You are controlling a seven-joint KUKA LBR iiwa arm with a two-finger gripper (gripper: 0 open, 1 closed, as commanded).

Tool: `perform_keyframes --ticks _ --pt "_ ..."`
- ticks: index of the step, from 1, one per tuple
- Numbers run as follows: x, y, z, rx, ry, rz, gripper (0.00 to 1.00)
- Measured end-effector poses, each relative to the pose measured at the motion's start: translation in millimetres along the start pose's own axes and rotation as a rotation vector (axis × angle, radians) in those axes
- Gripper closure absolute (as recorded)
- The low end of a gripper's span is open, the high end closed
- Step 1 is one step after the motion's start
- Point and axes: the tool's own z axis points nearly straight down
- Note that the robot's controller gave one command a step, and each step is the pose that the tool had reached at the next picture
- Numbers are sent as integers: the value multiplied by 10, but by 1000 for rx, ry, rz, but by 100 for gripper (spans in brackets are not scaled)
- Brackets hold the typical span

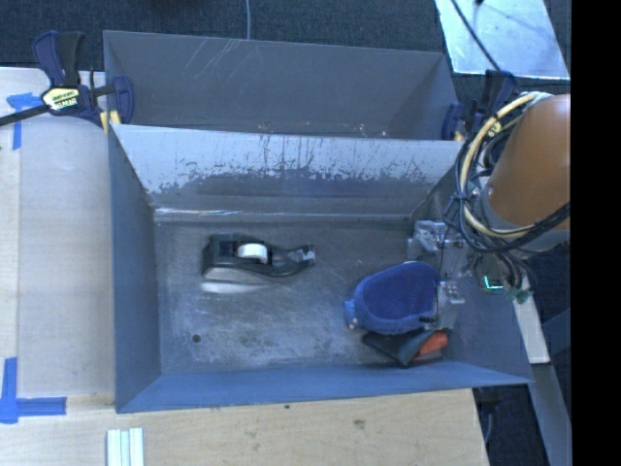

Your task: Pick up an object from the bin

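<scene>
My gripper (441,260) hangs low over the right end of the bin floor, right beside the right rim of a blue cup (393,297) that lies tipped on its side. Under the cup's front edge sits a black tool with an orange tip (417,348), just below the gripper. A black tape dispenser with a white roll (254,257) lies on the floor at the left-centre, well apart from the gripper.
The arm with its orange cover and cables comes in over the bin's right wall. The sloped bin walls stand close to the cup on the right and front sides. Bare floor lies between the dispenser and the cup.
</scene>
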Motion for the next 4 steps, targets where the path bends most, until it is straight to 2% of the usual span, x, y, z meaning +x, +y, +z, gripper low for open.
perform_keyframes --ticks 1,2,3,4 --pt "-839 -145 1474 -1 9 -285 0" --pt "-836 8 1168 4 -11 -340 0" --pt "-1019 9 1181 1 -7 -289 0" --pt "-1074 202 1448 9 1 -405 0"
